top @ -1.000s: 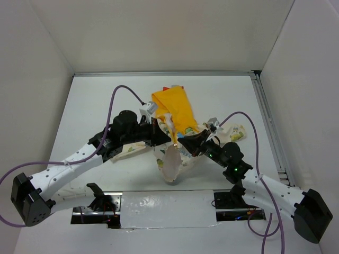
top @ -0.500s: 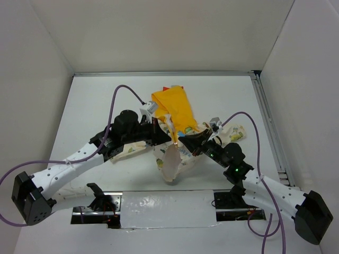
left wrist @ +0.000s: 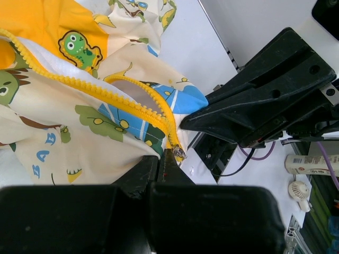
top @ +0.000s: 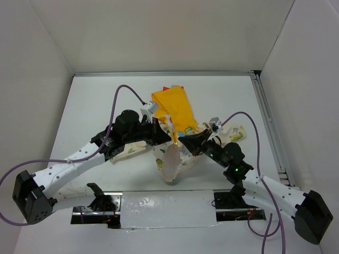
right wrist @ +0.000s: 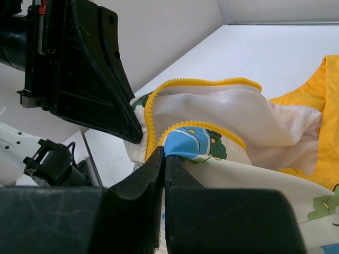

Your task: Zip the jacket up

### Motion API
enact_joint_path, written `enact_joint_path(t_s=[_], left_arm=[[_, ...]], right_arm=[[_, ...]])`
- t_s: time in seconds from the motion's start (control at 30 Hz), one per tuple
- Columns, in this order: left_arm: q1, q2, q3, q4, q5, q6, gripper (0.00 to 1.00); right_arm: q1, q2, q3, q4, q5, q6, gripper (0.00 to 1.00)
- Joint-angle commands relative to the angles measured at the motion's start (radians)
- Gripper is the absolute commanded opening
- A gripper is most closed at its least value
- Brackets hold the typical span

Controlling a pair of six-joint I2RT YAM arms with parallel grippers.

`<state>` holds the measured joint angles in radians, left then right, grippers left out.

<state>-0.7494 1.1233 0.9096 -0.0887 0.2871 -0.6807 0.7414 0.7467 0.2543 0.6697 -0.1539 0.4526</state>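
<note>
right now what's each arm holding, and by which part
Both hold the jacket: left jaws pinch the zipper end by its slider, right jaws pinch the fabric edge beside the teeth.

Child's jacket (left wrist: 79, 135): soft matt printed cloth, cream outside, white lining. zipper teeth (left wrist: 127, 103) on the jacket's edge: yellow, plastic-looking; slider (left wrist: 179, 153) shiny metal. left pincer (left wrist: 165, 159), right pincer (right wrist: 164, 156): matt black plastic. tabletop (top: 106, 100) under the jacket: smooth matt white.

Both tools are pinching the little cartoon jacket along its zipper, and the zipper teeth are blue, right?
Not quite: the zipper teeth are yellow, not blue, as the left wrist view shows. The rest holds: the left tool and the right tool are both shut on the jacket along its zipper.
</note>
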Motion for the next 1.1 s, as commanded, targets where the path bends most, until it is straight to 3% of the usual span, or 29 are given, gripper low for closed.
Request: enact_joint_path(t_s=[0.0, 0.33, 1.07], left_arm=[[0.002, -0.007, 0.009, 0.073, 0.040, 0.018, 0.00], [0.002, -0.014, -0.009, 0.079, 0.058, 0.015, 0.00], [0.002, -0.025, 0.008, 0.069, 0.008, -0.013, 0.00]], right_arm=[[-0.007, 0.011, 0.042, 0.062, 0.004, 0.006, 0.00], [-0.007, -0.024, 0.010, 0.100, 0.080, 0.038, 0.00], [-0.007, -0.041, 0.016, 0.048, 0.024, 0.038, 0.00]])
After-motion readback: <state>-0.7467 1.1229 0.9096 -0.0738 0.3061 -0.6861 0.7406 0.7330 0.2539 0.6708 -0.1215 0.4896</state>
